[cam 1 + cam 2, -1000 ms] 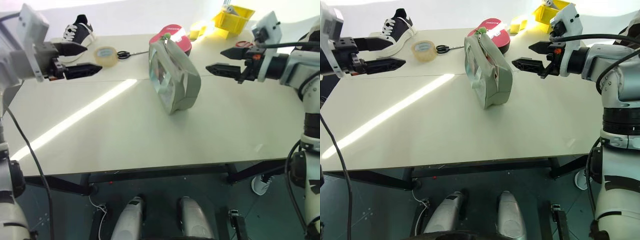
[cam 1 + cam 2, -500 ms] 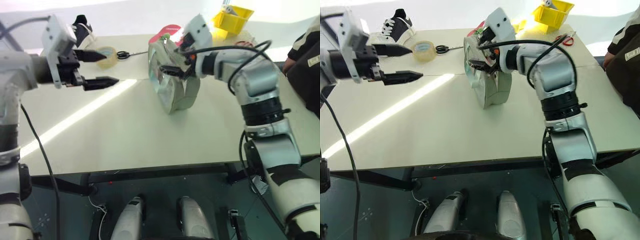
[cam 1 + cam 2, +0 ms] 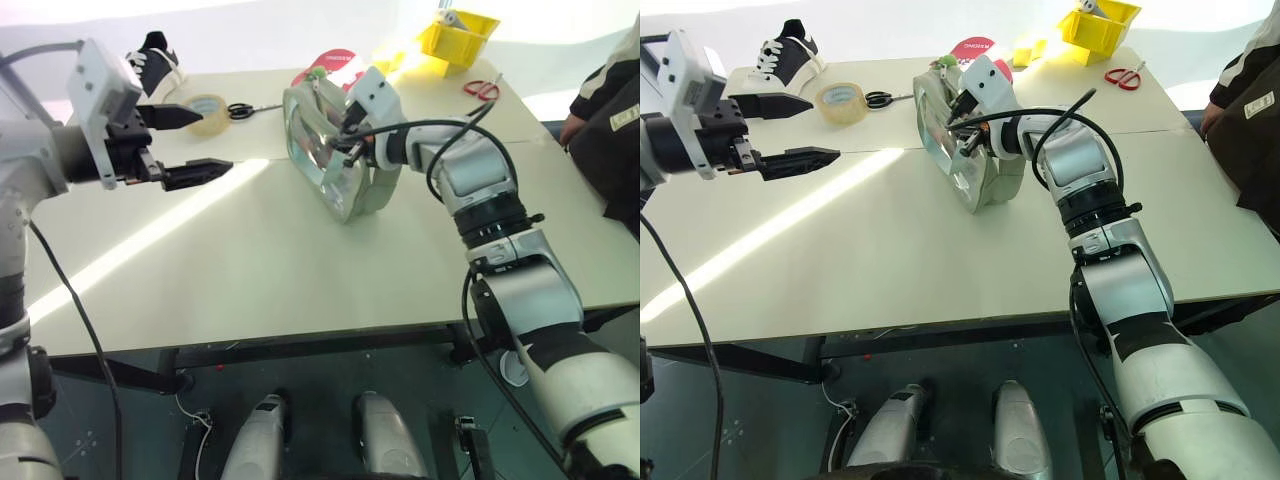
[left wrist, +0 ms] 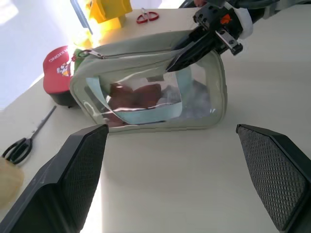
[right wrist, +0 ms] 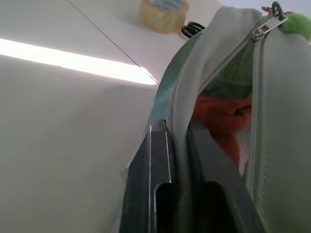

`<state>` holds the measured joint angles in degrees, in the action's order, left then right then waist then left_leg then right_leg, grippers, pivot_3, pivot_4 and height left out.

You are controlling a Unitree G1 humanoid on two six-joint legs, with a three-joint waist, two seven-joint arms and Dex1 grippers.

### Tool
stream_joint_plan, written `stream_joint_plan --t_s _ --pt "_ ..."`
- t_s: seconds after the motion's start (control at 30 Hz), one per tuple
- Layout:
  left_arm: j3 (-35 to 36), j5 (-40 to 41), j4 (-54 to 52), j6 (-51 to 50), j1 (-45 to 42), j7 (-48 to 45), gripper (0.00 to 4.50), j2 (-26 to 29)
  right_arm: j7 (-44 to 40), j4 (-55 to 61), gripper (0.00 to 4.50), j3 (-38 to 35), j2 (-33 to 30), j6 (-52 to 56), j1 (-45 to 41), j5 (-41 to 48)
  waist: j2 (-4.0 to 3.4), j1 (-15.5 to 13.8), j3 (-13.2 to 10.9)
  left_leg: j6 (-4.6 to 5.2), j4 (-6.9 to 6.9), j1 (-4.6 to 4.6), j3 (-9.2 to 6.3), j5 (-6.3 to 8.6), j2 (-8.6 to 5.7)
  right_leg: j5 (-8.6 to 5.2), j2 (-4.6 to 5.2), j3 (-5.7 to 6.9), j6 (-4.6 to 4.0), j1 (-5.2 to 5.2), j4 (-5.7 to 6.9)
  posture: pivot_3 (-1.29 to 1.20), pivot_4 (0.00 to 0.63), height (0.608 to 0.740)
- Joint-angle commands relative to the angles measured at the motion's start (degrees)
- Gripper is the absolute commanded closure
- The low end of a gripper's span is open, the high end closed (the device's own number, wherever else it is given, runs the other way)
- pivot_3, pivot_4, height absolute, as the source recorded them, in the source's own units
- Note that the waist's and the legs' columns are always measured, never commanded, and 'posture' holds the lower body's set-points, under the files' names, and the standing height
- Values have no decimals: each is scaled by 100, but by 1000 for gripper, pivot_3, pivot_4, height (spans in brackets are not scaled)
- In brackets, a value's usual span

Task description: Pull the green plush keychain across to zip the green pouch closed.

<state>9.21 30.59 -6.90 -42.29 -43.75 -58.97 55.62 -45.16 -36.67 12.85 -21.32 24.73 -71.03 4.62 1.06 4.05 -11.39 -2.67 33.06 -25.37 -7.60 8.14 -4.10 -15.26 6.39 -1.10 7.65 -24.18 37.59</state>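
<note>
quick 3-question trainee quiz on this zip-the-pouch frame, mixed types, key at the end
1. True or false: the right end effector is shut on the green plush keychain.
2. Which end effector is open, away from the green pouch? A) left B) right
3. Fill in: beside the tape roll lie black ____.

Key:
1. False; it pinches the pouch's top edge, and the keychain sits at the far end of the zipper.
2. A, the left end effector.
3. scissors
</note>
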Motion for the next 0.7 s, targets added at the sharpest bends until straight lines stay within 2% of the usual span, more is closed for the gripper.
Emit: stream_joint_plan --t_s 0.03,0.17,0.23,0.37,0.47,0.57,0.7 --pt "351 72 -29 6 -28 54 0 205 -1010 365 4422 -40 -282 -1405 -123 43 0 13 0 0 -1 -1 2 0 1 0 0 -1 0 -3 2 0 150 740" --pt "538 50 240 71 47 99 0 293 -2247 218 4422 -245 -711 -2479 85 308 0 5 0 0 -4 -2 4 0 2 0 -1 0 1 -8 3 0 150 740" --pt "549 22 271 117 152 52 0 343 -2573 -1 4422 -189 -900 -3188 247 185 0 2 0 0 -1 -1 4 0 2 0 -1 1 1 -3 3 0 150 740" --pt "563 90 196 84 192 20 0 423 -2776 -224 4422 -107 -984 -3933 546 -5 0 -12 0 -4 5 2 1 -2 1 0 -2 1 1 7 3 0 150 740" --pt "496 145 202 32 85 83 0 332 -2620 -226 4422 -106 -888 -4142 731 -100 0 -11 0 -10 6 3 -1 -6 1 0 -2 0 0 7 5 0 150 740" --pt "383 152 188 36 97 -27 0 401 -2605 101 4422 -115 -839 -4144 889 -38 1 -9 0 -11 6 6 -3 -7 2 0 -3 0 0 10 6 0 150 740" --pt "377 200 204 -36 54 -39 0 430 -3030 737 4422 -108 -1001 -4105 1251 191 1 -10 1 -12 7 6 -3 -7 1 0 -3 0 0 10 8 0 150 740"
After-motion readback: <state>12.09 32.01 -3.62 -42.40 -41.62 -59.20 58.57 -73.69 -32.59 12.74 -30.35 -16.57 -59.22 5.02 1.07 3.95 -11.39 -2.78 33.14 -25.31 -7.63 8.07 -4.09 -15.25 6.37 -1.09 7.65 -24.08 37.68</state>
